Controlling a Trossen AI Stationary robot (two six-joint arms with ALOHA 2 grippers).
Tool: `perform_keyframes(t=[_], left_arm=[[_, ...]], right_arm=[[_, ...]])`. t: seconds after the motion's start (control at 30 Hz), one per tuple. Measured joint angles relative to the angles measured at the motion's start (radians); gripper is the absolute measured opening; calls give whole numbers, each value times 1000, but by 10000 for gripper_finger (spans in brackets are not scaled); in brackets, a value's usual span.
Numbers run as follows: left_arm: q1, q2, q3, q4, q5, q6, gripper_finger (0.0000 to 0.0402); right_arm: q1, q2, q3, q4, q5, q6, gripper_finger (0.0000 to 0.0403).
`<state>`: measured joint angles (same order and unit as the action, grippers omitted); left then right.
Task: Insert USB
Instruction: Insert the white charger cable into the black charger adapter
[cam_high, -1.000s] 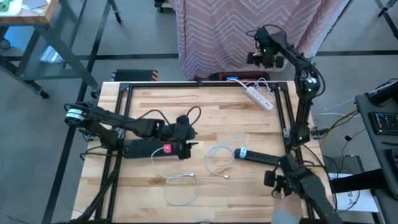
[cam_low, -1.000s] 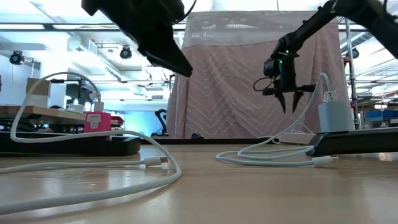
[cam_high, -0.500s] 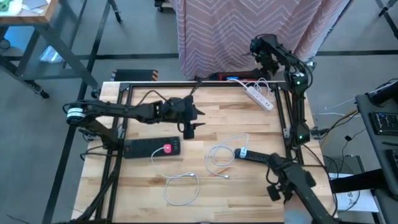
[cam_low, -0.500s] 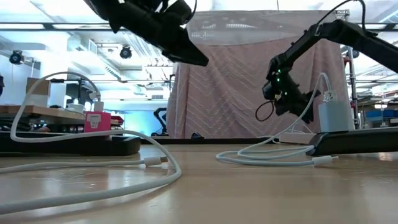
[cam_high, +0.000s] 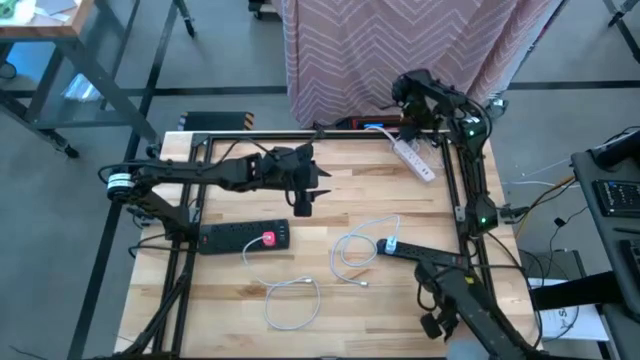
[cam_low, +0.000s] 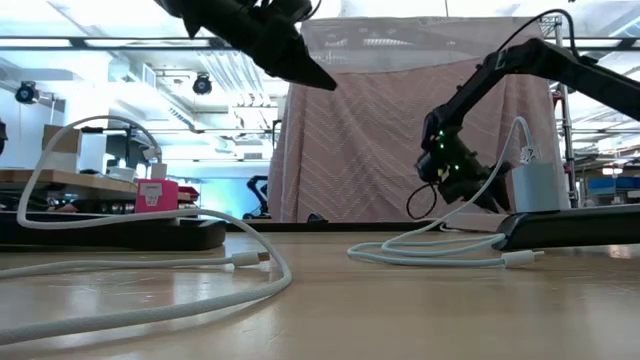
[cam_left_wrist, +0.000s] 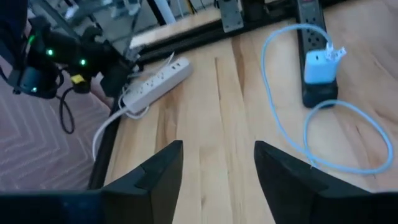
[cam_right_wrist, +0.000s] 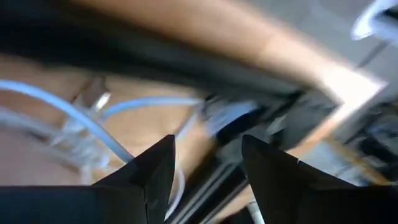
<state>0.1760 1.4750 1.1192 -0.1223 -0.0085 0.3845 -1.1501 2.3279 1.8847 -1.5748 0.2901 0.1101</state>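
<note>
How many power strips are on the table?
3: a black one with a pink plug on the left, a white one at the far right edge, a black one with a charger on the right.

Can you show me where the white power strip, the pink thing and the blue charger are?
white power strip (cam_high: 417, 158): high view, middle of its body.
pink thing (cam_high: 268, 239): high view, its top, on the black power strip.
blue charger (cam_left_wrist: 320, 66): left wrist view, its front face.

A robotics lab: framed wooden table, chevron curtain, ceiling lights and benches behind (open-plan hall).
</note>
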Motion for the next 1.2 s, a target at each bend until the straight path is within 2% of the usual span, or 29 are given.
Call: perform_keyframes(t=[0.1,0.33,0.47,0.53,0.73,0.93,1.2], left_arm=[[1,0,19,-59,-5,5,190],[4,0,27,-80,-8,5,189],[4,0,27,-94,-8,1,182],[4,0,27,-107,-8,0,178],[5,-1,26,-143,-9,-10,171],[5,-2,26,-163,-9,-31,170],[3,-2,25,-216,-8,-79,178]], right_arm=[[21,-2,-39,0,38,-2,173],[42,-12,-61,-2,-16,31,185],[44,-30,-62,14,-189,72,199],[46,-39,-63,9,-227,86,206],[39,-97,-60,8,-139,189,228],[40,-154,-76,5,-140,320,244],[24,-167,-209,14,-176,467,243]])
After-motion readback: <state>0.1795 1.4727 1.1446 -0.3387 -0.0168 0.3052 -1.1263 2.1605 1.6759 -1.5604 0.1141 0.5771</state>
